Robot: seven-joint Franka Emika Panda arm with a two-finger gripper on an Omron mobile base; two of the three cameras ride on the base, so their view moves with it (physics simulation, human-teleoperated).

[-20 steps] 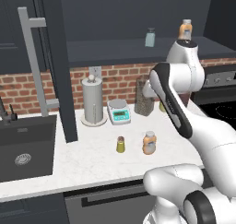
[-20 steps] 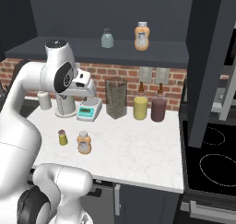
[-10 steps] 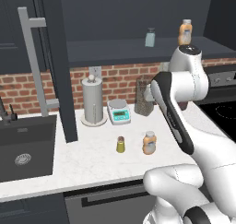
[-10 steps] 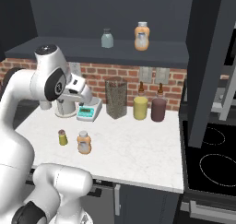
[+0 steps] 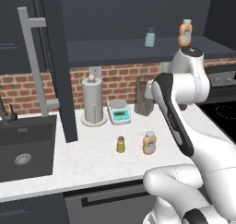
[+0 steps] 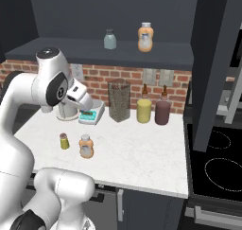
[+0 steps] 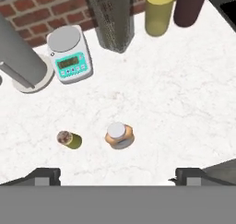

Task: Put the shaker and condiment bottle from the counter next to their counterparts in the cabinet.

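Hand (image 7: 117, 174) wide open, nothing between the two dark tips, hovering high above the white marble-look bench (image 7: 184, 103) and looking almost straight down. Small yellow-green cylindrical shaker with brownish cap (image 5: 120, 144) stands upright near the front of the bench; the small orange condiment bottle with pale label band and whitish cap (image 5: 149, 142) stands just beside it, apart, not touching. In the hand view the bottle (image 7: 119, 135) sits close to the centre line between the tips, the shaker (image 7: 69, 138) off to one side. Counterparts sit on the shelf of the dark charcoal wall cabinet (image 6: 71, 49): pale blue-grey shaker with grey cap (image 6: 109, 39) and orange bottle with whitish cap (image 6: 145, 37), near each other. Neither task item lifted yet; judged to be the approach for a first pick (likely the bottle, given alignment). Risks: the two items stand close, so a descending finger could clip the shaker and tip it over; the bottle's rounded body could slip from a grip taken too high on the cap; on placing, the arm could knock a counterpart off the shelf (the shelf edge is narrow there).
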